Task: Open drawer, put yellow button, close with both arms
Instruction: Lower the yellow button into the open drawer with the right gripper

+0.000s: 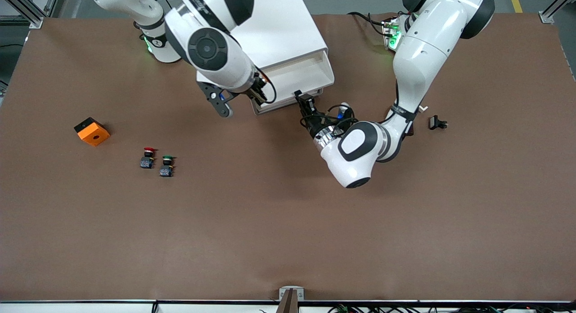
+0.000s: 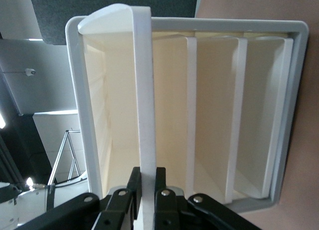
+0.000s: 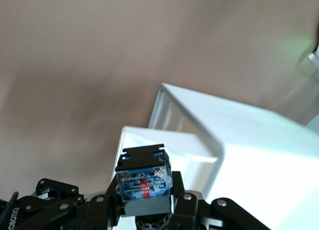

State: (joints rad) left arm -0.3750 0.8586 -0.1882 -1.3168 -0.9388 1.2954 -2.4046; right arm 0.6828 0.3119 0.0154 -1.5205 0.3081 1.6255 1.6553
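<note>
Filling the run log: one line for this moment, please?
left gripper: shut on drawer front | drawer: pulled open | right gripper: holds yellow button over drawer

The drawer (image 1: pixel 288 86), topmost, stands pulled out; the yellow button (image 3: pixel 143 185), apparently dark-bodied, hangs over it.

A robotics lab: aluminium frame posts (image 1: pixel 27 9) edge a brown-covered test table (image 1: pixel 288 223).

The drawer (image 1: pixel 297 86) stood pulled out of the cabinet (image 1: pixel 288 29), its front panel (image 2: pixel 144 90) between the left gripper's (image 2: pixel 147 182) fingers (image 2: pixel 132 182). The button (image 3: pixel 143 185) sat between the right gripper's (image 3: pixel 144 205) fingers (image 3: pixel 183 205), over the drawer. Two buttons (image 1: pixel 147 158) (image 1: pixel 166 166) lay side by side nearer the front camera, toward the right arm's end, a block (image 1: pixel 92 131) beside them.
</note>
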